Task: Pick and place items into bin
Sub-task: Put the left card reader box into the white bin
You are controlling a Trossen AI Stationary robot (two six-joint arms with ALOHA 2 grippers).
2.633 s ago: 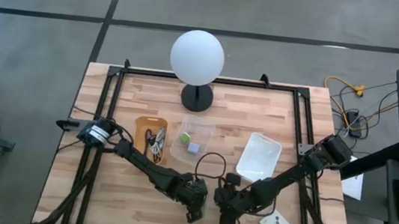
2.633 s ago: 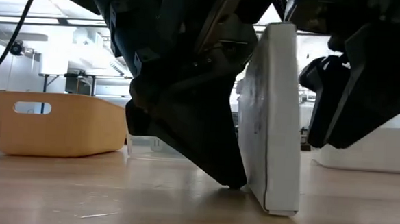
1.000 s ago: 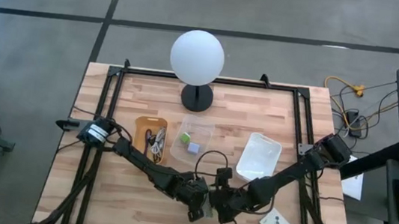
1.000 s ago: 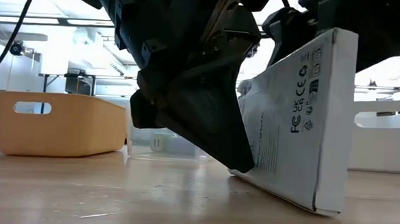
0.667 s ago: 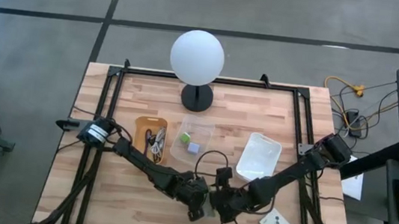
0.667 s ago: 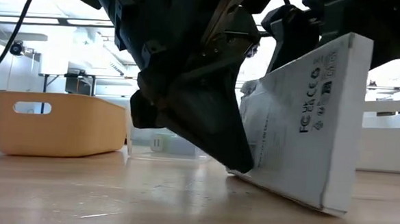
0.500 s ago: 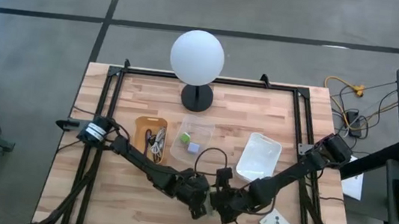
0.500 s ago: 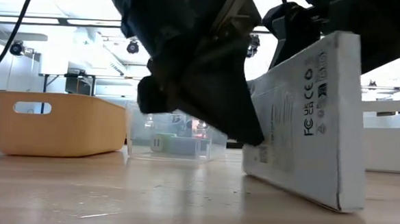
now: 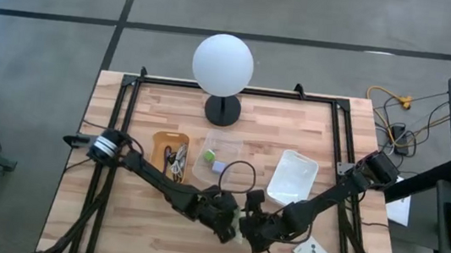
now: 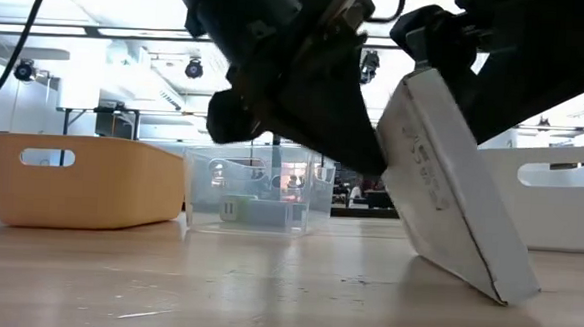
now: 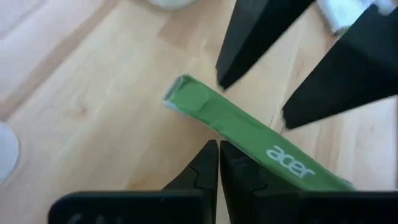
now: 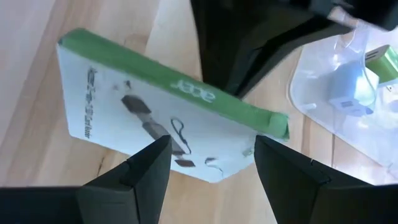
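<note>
Near the front edge of the tabletop (image 9: pixel 112 224), midway along it, the flat white printed box with a green Acer edge (image 12: pixel 168 121) leans tilted on one lower corner, propped between the wide-spread fingers of the right gripper (image 12: pixel 208 165) and the tip of the left one. A second ago it stood more upright, with the left gripper (image 9: pixel 227 220) pressed against it; that gripper, fingers clenched on nothing, has since moved up, its tip still against the box. Both arms together now seem to prop up the box, ready for the rectangular white plastic bin (image 9: pixel 292 178) toward the right edge.

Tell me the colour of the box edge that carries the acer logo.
Green, with white lettering; the box shows this best in the right wrist view.
</note>
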